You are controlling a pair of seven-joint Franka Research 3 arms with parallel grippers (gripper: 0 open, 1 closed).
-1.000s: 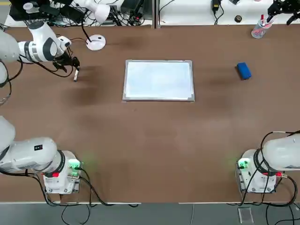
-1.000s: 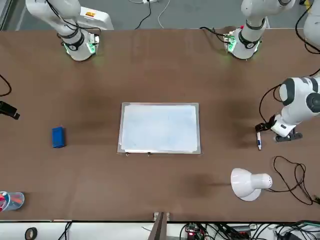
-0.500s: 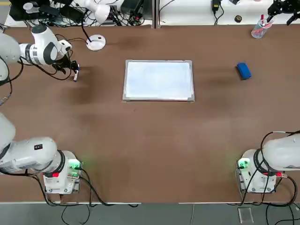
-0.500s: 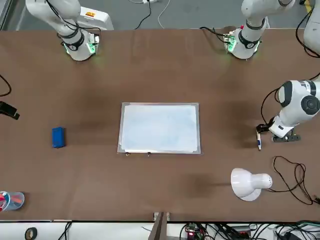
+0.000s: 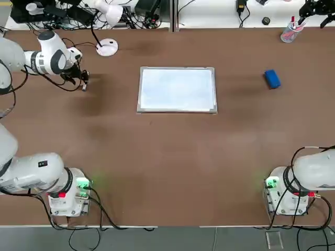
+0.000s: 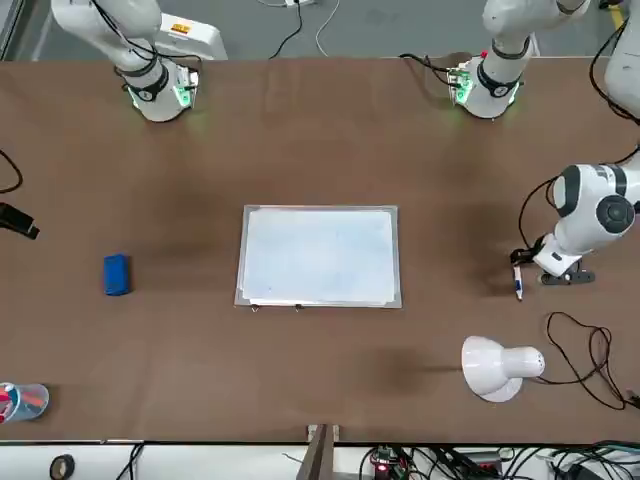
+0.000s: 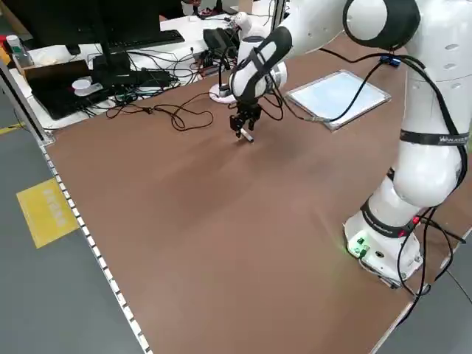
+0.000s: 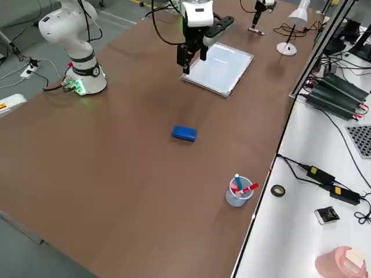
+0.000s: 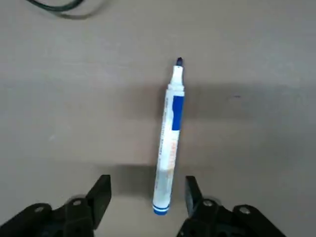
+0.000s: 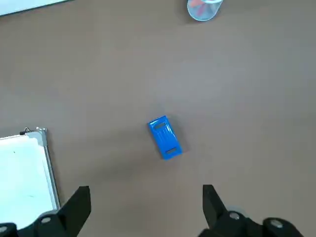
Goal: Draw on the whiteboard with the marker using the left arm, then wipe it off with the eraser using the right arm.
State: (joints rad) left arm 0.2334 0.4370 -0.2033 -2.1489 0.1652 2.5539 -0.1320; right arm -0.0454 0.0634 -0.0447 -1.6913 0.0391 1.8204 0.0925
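On the tabletop (image 5: 167, 157) well left of the whiteboard (image 5: 177, 89): picking up the marker (image 9: 168, 143), left gripper (image 9: 145, 195) fingers part-open astride its tail and not yet gripping, next a lower, firm pinch; right gripper (image 10: 145, 205) fingers wide, idle.

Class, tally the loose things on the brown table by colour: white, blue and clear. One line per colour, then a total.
White: 3, the whiteboard, the marker, the desk lamp
Blue: 1, the eraser
Clear: 1, the pen cup
Total: 5
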